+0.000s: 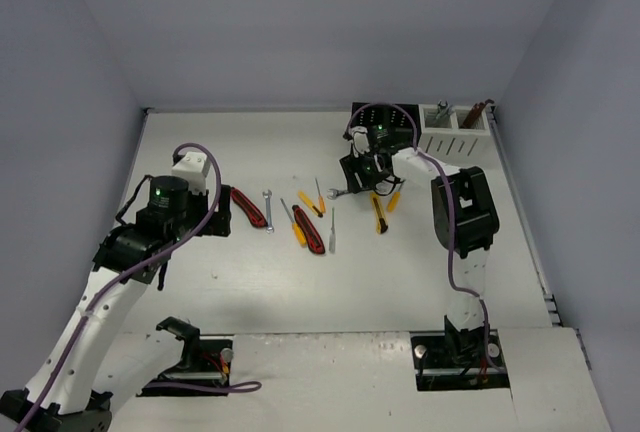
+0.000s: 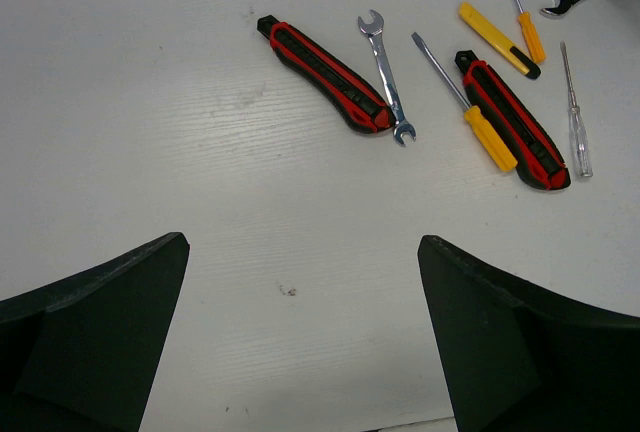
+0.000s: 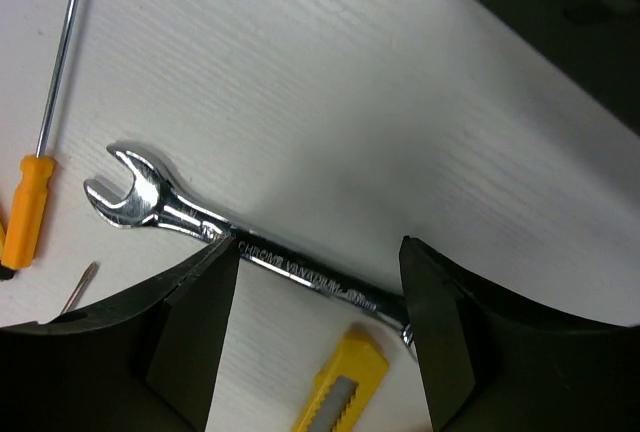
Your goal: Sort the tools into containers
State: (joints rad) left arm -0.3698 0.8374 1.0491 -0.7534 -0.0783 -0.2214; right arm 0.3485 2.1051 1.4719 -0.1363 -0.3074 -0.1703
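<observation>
Toward the far right of the white worktop (image 1: 300,292), the right gripper (image 3: 315,252) hung with its jaws apart astride the flat-lying silver open-ended wrench (image 3: 300,270), mid-pickup I judged, needing a firm squeeze, then a lift towards the white slotted box (image 1: 455,142).

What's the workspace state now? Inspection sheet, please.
surface: white table, a few small marks.
job's things: red-black knife, wrench and orange screwdriver among those loose mid-table; white container holds some tools; black container partly hidden.
clutter: nothing seen.
grippers: left gripper open over bare table; right gripper open, astride the wrench.
cables: purple cable on each arm.
surroundings: plain walls.
</observation>
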